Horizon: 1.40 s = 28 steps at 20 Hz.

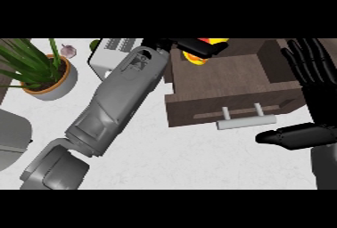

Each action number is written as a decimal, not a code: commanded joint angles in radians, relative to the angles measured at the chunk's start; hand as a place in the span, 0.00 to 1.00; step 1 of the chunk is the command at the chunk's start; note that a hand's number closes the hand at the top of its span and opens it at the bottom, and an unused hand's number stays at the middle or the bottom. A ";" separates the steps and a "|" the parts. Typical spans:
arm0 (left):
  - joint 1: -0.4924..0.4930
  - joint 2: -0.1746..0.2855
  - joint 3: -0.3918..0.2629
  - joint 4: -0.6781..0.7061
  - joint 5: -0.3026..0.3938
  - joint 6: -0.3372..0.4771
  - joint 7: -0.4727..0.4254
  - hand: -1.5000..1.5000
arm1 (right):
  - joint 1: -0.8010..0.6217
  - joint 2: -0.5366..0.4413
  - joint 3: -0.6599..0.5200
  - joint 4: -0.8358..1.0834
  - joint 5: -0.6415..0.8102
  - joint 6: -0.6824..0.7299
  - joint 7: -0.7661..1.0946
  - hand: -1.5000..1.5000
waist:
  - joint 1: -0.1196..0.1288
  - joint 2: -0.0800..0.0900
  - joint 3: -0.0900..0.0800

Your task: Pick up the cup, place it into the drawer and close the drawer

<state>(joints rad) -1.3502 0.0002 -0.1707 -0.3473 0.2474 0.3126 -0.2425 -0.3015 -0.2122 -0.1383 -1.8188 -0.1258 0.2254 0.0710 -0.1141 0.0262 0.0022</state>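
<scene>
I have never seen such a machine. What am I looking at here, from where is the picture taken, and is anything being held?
This is a humanoid robot at a kitchen counter. The camera sits in its head and looks steeply down, so only the arms show. The long grey forearm crossing the middle ends in the black left hand. Its fingers curl round a yellow cup, held over the open drawer. The right hand rests open at the right edge, fingers up, holding nothing. On the white counter stand a plant in a pot, a garlic bulb and a white object. The drawer's pale handle faces the robot.
</scene>
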 commanded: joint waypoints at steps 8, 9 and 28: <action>0.026 0.000 -0.162 0.071 0.041 -0.075 0.006 0.00 | -0.094 -0.002 0.007 0.072 -0.030 0.034 -0.029 0.00 | -0.071 0.027 0.001; 0.046 0.000 -0.151 0.068 0.067 -0.056 0.002 0.00 | -0.068 0.020 0.050 0.013 -0.013 0.021 0.007 0.00 | -0.095 0.023 0.000; 0.067 0.000 -0.072 -0.035 0.362 -0.020 -0.235 0.00 | -0.028 -0.196 0.312 0.042 -0.017 0.448 0.142 0.00 | 0.006 -0.007 -0.001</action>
<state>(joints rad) -1.2823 0.0000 -0.2404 -0.3846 0.5757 0.2810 -0.4631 -0.3705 -0.3372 0.1466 -1.7798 -0.2308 0.6275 0.1975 -0.1477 0.0299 0.0000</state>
